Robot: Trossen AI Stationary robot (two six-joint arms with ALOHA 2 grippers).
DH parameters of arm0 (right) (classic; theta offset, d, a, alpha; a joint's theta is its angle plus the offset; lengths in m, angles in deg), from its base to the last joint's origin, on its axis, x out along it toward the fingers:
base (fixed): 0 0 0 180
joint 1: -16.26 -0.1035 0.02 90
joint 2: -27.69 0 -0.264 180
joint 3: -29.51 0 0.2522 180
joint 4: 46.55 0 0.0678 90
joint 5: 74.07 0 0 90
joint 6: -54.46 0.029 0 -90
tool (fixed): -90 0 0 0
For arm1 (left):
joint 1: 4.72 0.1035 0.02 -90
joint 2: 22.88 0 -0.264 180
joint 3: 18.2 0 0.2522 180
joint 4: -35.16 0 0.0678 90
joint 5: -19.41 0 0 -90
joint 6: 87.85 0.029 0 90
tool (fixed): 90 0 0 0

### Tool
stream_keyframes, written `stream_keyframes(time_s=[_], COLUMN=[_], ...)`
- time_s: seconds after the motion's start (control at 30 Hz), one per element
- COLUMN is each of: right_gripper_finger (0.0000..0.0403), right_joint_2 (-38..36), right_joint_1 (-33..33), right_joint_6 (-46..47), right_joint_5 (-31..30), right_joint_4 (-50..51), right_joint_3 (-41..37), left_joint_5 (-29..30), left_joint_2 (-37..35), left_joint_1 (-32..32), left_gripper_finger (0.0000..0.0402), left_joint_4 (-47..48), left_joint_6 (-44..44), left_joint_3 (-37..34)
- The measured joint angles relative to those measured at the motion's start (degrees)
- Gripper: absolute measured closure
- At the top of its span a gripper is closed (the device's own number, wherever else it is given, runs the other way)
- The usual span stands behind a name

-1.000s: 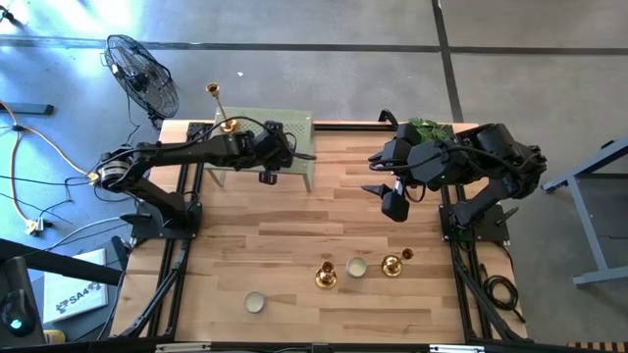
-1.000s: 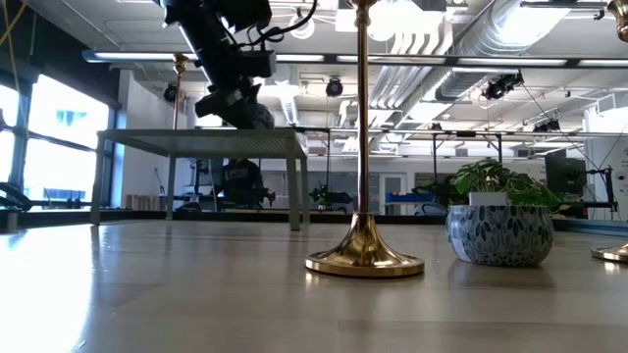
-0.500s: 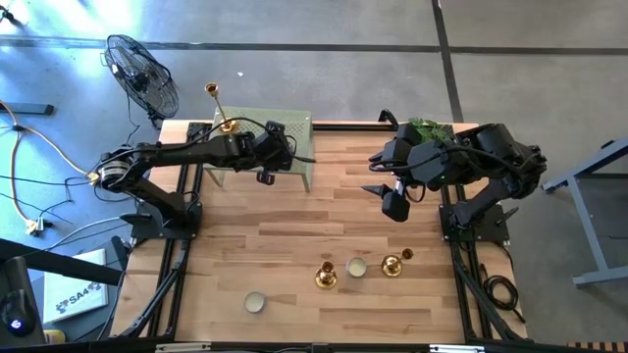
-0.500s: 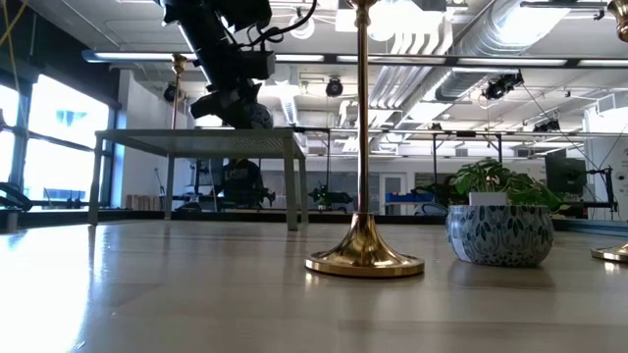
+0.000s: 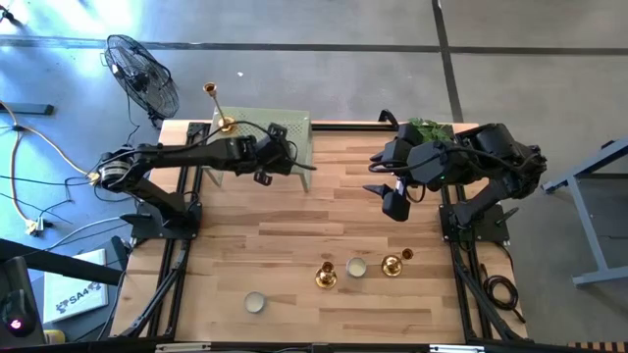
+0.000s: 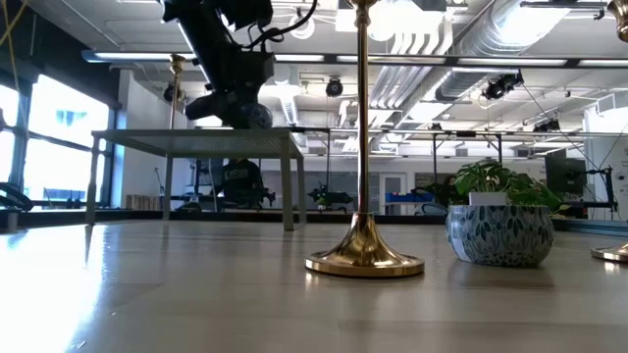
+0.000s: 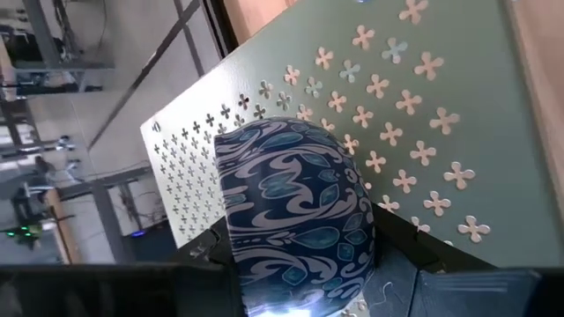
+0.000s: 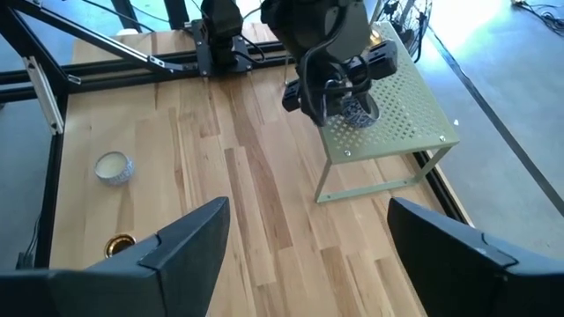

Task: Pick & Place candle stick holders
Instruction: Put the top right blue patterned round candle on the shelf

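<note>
Left gripper (image 5: pixel 267 157) at 11 o'clock clenches a blue patterned bowl (image 7: pixel 295 211) over the green stand (image 5: pixel 296 127), right gripper (image 8: pixel 308 242) released – candle stick holders (image 5: pixel 327 276) at 6 o'clock on the tabletop (image 5: pixel 294 226), likely stiff, slippery, top-heavy – grip the stem.

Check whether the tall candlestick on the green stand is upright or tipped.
Upright. In the low view the tall candlestick rises straight above the green perforated stand; from above its base sits on the stand's far left corner.
</note>
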Motion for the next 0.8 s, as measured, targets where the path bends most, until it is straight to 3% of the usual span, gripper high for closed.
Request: stream_keyframes(time_s=[0.63,0.8], right_gripper_finger=[0.01,0.01], right_joint_2=[0.0,0.0], right_joint_1=[0.0,0.0], right_joint_6=[0.0,0.0], right_joint_5=[0.4,0.4], right_joint_4=[0.99,1.04], right_joint_3=[0.01,0.01], left_joint_5=[4.3,5.03], left_joint_2=[-0.7,-0.74], left_joint_1=[-2.0,-2.81], left_gripper_finger=[0.0253,0.0218], left_joint_4=[1.56,4.37], left_joint_6=[1.32,1.36], left_joint_3=[-0.1,0.0])
